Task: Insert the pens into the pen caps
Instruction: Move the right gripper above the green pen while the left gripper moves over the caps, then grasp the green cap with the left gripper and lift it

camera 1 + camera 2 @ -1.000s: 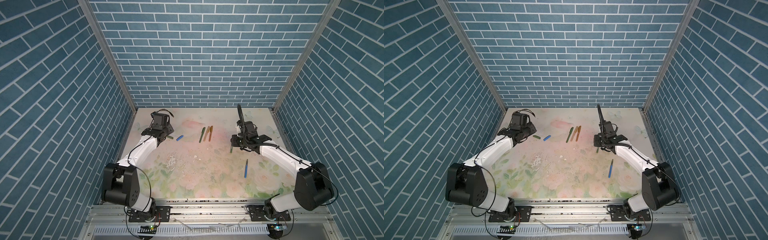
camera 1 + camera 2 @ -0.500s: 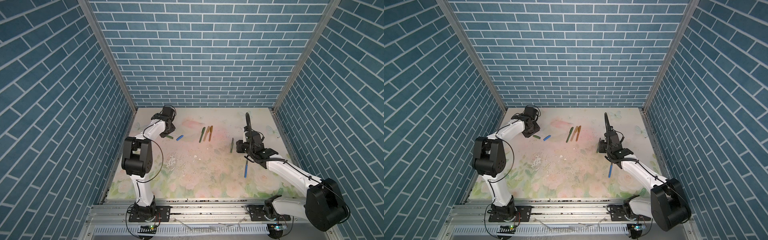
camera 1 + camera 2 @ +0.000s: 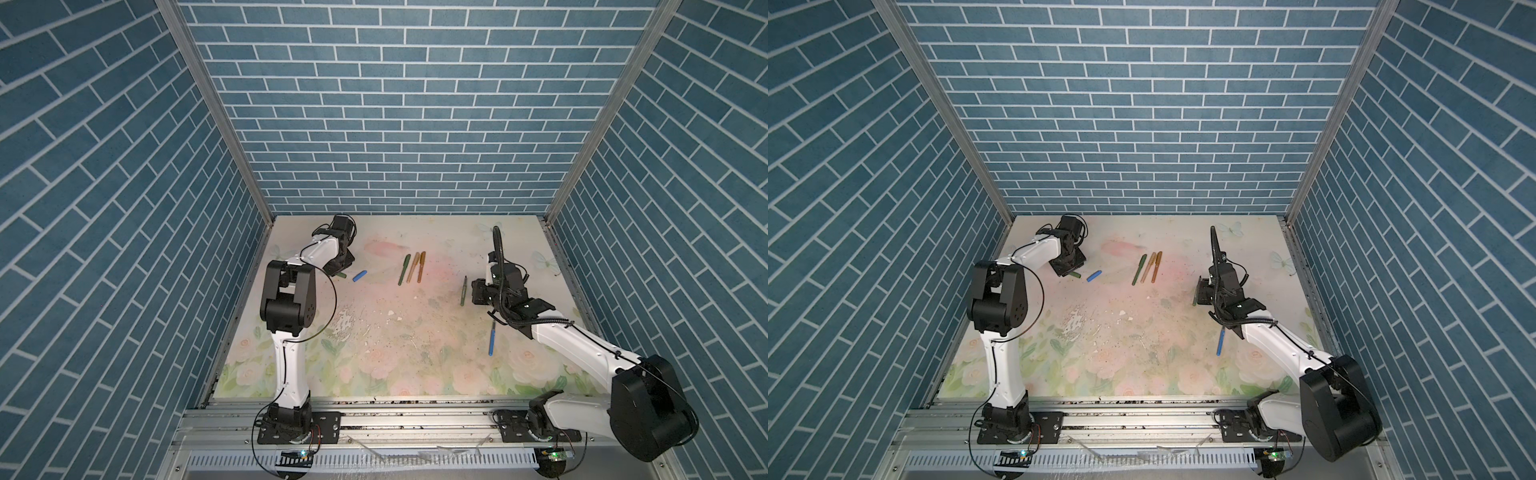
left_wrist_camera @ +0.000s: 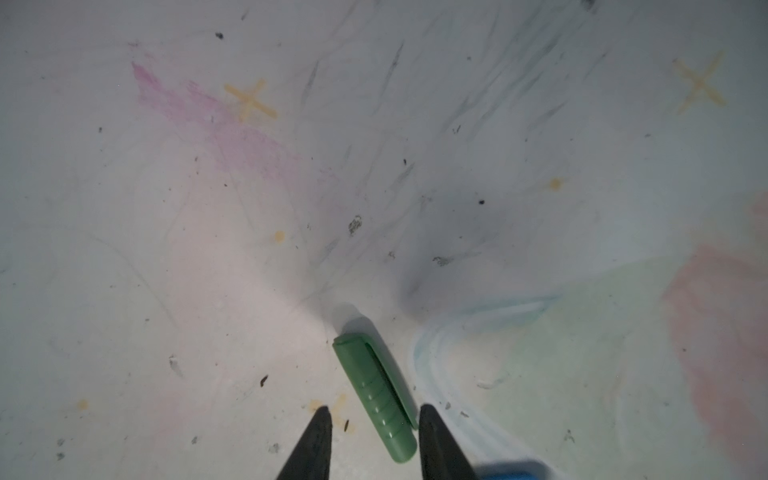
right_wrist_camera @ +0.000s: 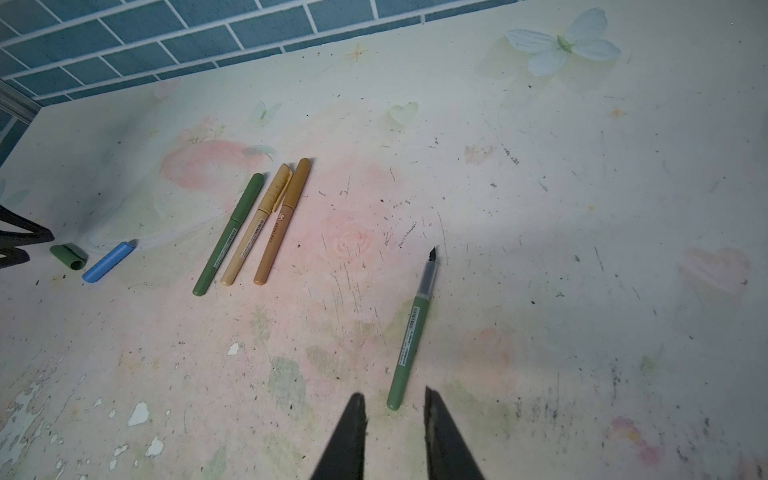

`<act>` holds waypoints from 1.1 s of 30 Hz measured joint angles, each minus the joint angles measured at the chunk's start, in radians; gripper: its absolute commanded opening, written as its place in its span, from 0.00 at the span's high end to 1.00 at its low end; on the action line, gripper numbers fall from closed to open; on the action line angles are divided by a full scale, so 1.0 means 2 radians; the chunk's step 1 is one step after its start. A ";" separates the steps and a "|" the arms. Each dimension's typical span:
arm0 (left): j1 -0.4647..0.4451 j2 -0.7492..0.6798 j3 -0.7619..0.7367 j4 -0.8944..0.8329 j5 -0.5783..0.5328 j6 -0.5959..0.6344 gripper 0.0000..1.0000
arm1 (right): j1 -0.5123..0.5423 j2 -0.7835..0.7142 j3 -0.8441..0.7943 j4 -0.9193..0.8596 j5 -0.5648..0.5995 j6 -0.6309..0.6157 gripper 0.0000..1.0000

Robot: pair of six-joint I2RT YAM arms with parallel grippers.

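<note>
On your floral tabletop: three capped pens toward the back edge; green cap, blue cap back-left; uncapped green pen, blue pen right.

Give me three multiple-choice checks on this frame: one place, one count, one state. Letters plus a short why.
1. Where does the blue cap lie?
A) beside the green cap, by the left gripper
B) pushed onto a pen
C) against the back wall

2. How many capped pens lie side by side?
A) two
B) three
C) five

3. The green pen at the right gripper is
A) capped
B) lifted in the air
C) uncapped, flat on the table

Key:
1 A, the right wrist view shows the two caps next to each other.
2 B, green, tan and amber-brown lie in a row.
3 C, its dark tip is bare and the open jaws are not closed on it.
</note>
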 measured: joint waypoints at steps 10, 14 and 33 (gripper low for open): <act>0.000 0.012 0.000 0.014 0.018 0.014 0.76 | 0.000 0.007 0.000 0.004 -0.003 0.000 0.74; 0.000 0.014 -0.006 0.021 0.023 0.018 0.81 | 0.000 0.011 0.000 0.004 -0.004 0.000 0.75; 0.001 0.015 -0.028 0.049 0.023 0.046 0.81 | 0.000 0.016 0.000 0.005 -0.007 0.000 0.75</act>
